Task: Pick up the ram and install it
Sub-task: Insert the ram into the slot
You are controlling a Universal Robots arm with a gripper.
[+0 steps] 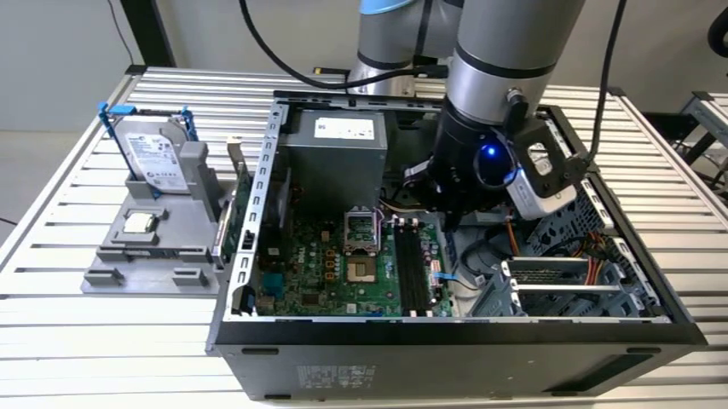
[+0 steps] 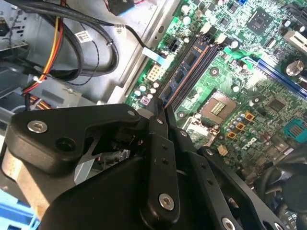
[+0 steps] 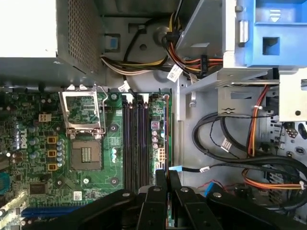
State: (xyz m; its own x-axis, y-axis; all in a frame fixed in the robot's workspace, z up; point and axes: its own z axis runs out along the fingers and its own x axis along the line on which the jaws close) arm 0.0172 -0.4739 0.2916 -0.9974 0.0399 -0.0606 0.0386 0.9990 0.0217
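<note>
We are holding our gripper [image 3: 167, 173] over the motherboard's edge beside the memory slots [image 3: 136, 139], lined up along them for seating. The jaws are pressing together; whether the ram is sitting between them, we cannot tell.

The place is a robotics lab or test workshop. A slatted aluminium tabletop [image 1: 80, 341] carries an opened desktop computer case [image 1: 455, 354] with its green motherboard [image 1: 330, 273] laid bare. Beside the case, a grey parts fixture [image 1: 148, 256] props up a hard drive [image 1: 153, 158]. An industrial robot arm [image 1: 506, 51] rises from the tabletop, trailing black cables [image 1: 268, 43], with a plain pale wall [image 1: 57, 60] behind.
</note>
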